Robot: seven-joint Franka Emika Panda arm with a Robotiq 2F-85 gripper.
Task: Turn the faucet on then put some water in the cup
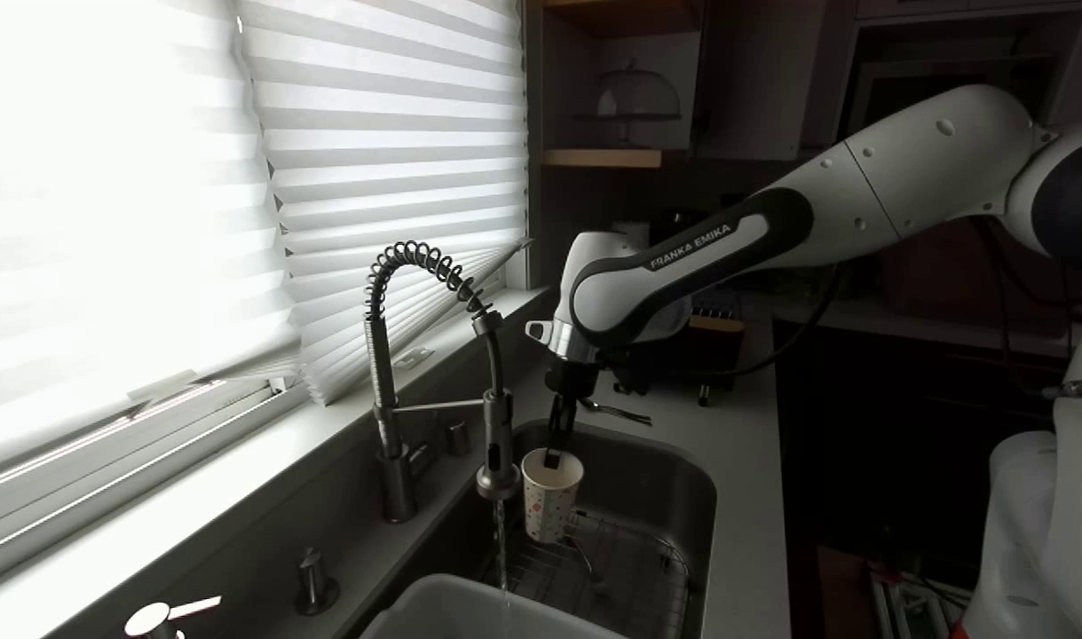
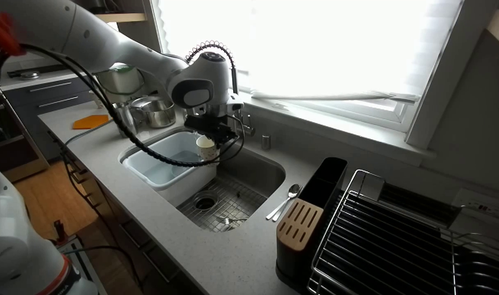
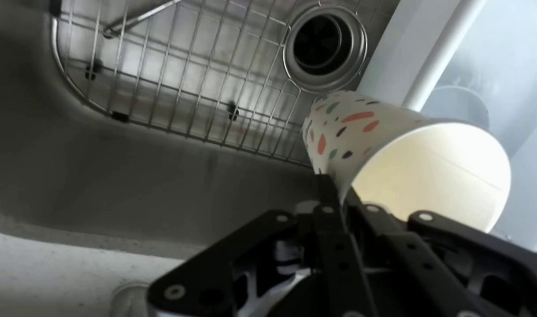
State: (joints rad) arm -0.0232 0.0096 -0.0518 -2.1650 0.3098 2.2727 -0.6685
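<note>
Black claw (image 3: 339,189), near-closed, pinches wall of flecked cream tapered paper cup (image 1: 551,499), just right of thin clear water (image 1: 501,543). Silvery coiled-spring metal faucet (image 1: 382,377) runs; filling likely remains.

On the pale counter (image 2: 222,254) — spoon (image 2: 291,193), dish rack (image 2: 396,235), metal pot (image 2: 161,115).

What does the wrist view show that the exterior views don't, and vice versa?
Only the wrist view: a faint line running along the inside of the cup.
Only the exterior views: the faucet's coiled arch, the window blind and the robot's white arm.
All share: the gripper, the cup it holds, the sink and the tub.
</note>
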